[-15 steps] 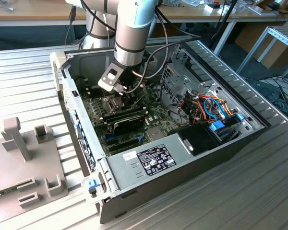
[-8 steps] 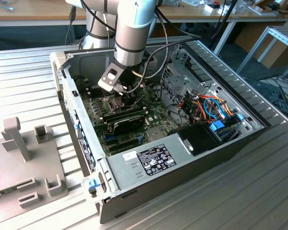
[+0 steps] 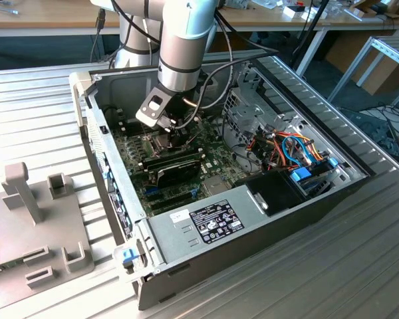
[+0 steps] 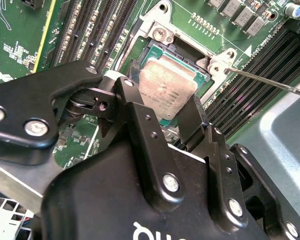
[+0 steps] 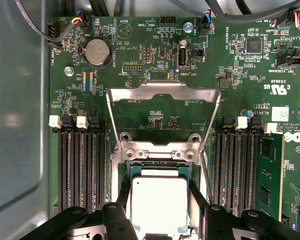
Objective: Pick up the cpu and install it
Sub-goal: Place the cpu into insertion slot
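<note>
The pick-up looked done and the placing was well advanced. In the exterior view the gripper [image 3: 178, 137] reached down into the open computer case [image 3: 346, 156], left of the frame's centre, over the green motherboard [image 3: 216, 166].

In both wrist views the cpu [image 5: 159, 205] lay between the two black fingers [image 5: 126, 195], squarely over the socket [image 5: 160, 169]. The fingers sat against opposite edges of the chip with no gap showing, but the gripper was opening to let go of it. The hinged socket frame [image 5: 162, 89] stood swung back over the board beyond the socket, and the thin retaining lever [image 4: 270, 82] was raised and free, so the locking down was not yet done. Memory slots [image 5: 82, 165] flanked the socket on either side.

Whether the cpu was fully seated or held just above the contacts could not be told. Its near edge was covered by the gripper's body in the first wrist view, and one corner was covered by a finger in the second. In the exterior view the arm's wrist and cables stood in front of the socket area.
</note>
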Available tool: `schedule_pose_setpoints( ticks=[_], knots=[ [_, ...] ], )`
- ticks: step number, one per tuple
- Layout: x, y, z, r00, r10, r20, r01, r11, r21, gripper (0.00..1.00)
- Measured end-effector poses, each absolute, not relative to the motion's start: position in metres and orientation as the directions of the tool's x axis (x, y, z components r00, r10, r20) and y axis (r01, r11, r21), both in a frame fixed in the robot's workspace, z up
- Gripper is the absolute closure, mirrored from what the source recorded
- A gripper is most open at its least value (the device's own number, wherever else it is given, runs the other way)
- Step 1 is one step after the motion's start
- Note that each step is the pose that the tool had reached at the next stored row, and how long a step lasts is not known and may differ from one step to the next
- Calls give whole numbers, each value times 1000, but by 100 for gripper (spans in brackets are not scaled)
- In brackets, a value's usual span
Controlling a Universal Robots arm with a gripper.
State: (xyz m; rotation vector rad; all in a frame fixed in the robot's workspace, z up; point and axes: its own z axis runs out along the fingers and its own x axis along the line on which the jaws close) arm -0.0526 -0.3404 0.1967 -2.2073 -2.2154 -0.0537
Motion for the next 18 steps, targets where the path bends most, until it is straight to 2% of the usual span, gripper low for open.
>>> schedule_pose_setpoints(
  ticks=[18],
  knots=[
    [-52,-340,197,-4,999,34,1000,3,15,45]
  ],
)
